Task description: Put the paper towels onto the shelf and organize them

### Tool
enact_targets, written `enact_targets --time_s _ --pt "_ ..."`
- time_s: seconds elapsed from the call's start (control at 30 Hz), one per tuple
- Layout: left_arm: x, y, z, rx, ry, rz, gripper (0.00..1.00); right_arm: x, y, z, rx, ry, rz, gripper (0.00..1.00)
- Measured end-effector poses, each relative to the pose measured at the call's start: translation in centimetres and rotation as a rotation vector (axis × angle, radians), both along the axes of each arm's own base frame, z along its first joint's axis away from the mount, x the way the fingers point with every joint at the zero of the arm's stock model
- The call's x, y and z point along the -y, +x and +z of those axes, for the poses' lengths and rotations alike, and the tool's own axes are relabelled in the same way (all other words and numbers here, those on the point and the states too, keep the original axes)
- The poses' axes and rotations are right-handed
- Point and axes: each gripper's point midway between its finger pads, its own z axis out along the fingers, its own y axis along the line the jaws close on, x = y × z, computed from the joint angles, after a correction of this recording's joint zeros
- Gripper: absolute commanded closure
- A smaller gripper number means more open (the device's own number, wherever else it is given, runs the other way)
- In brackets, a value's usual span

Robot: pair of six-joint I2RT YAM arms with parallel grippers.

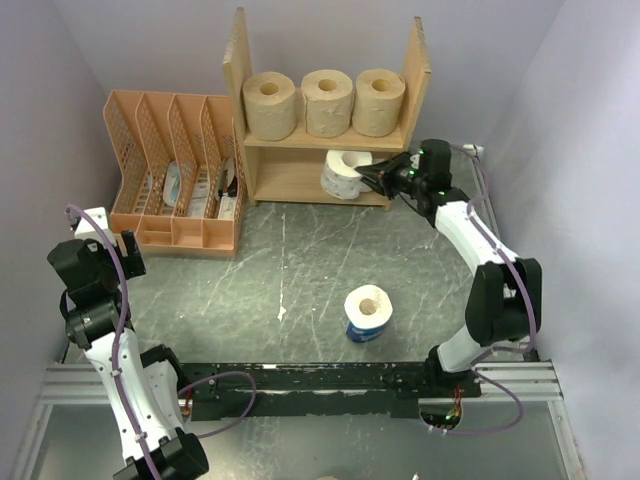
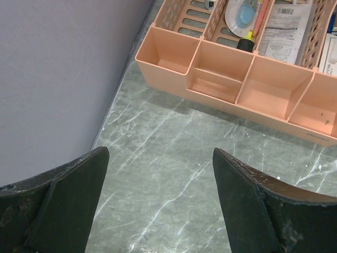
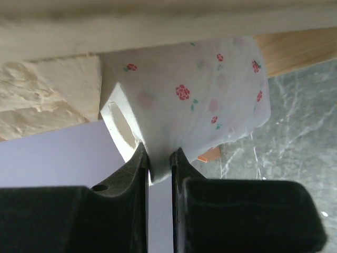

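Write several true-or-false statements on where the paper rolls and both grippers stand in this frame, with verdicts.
1. Three tan-brown paper rolls stand on the top tier of the shelf. True.
2. The right gripper is open and clear of any roll. False: its fingers are pinched on the white flower-printed roll at the lower tier.
3. The blue-wrapped roll lies on the shelf. False: it stands upright on the table, apart from the shelf.
4. The left gripper is open and holds nothing. True.
5. The orange file organizer sits left of the shelf. True.
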Motion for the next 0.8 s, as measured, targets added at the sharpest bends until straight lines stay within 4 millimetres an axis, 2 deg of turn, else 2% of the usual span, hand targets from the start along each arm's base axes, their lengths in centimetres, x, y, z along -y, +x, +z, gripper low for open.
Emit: enact_targets --time_s 0.1,0.17,0.47,0.8 --pt "-0.2 0.0 -0.2 -0.007 -0.004 0.007 0.08 -3.2 0.3 -0.3 -0.001 -0.014 0.047 1.0" --pt "-0.3 -0.1 -0.2 -0.007 -0.004 0.011 0.09 -4.0 0.4 -0.5 -0.008 -0.023 0.024 1.0" --pt "-0.4 -0.2 -0.1 -0.005 -0.003 0.017 0.08 -4.5 1.3 -0.2 0.012 0.018 -0.033 1.0" --pt "-0.4 -0.1 -0.2 -0.006 -0.004 0.017 0.08 -5.0 3.2 -1.1 0.046 0.043 -0.121 1.0"
